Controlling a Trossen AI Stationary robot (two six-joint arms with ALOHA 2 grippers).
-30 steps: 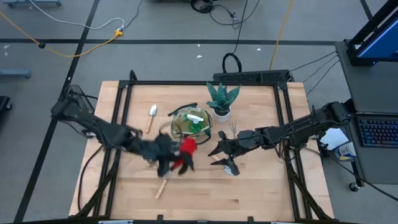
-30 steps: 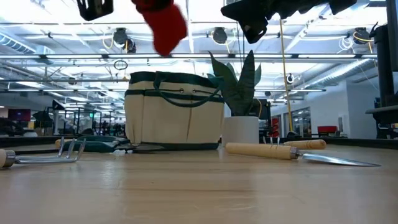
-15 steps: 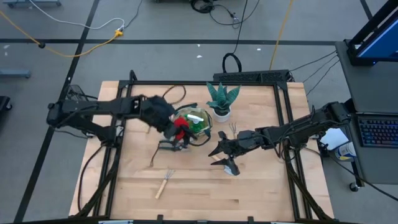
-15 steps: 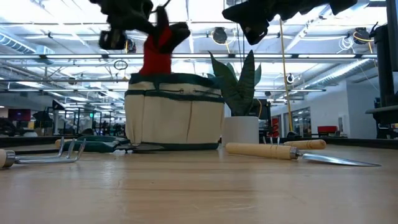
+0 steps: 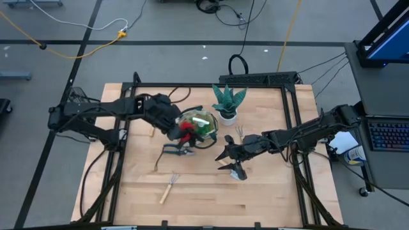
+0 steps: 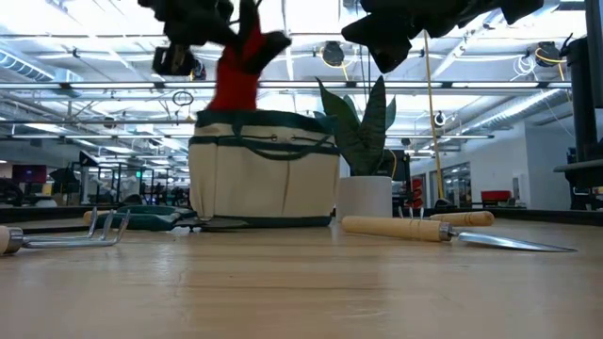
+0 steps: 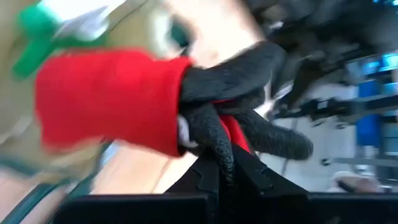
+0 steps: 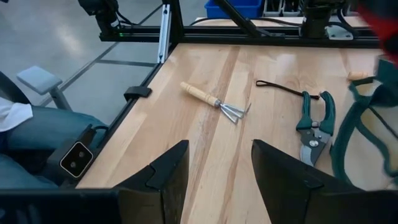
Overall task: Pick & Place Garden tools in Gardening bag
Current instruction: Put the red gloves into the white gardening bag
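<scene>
The left gripper point(image 5: 179, 130) is pinched tight on the red-black gloves point(image 5: 185, 128), holding them in the air just over the near rim of the gardening bag point(image 6: 265, 169); in the low view the red cuff point(image 6: 236, 80) dangles directly below the gripper, its hem just above the bag's top edge. The green spray bottle point(image 5: 200, 125) already lies inside the bag, just beyond the gripper (it takes up a good part of the opening). The main risk, as I judge it, is a release too near the rim: the gloves are limp and hang unevenly, so one could drape over the dark green trim or slide down outside onto the counter point(image 5: 268, 191). A dangling black finger point(image 7: 249, 68) could also catch on a loop handle point(image 6: 268, 146). The pruning shears point(image 5: 177, 150) lie on the counter just beside and below the left gripper, and the rake point(image 5: 167, 188) lies farther toward the front edge. The right gripper point(image 5: 225, 153) waits with its jaws part open, empty, on the far side of the bag from the left gripper, hanging over a trowel point(image 5: 238, 172).
</scene>
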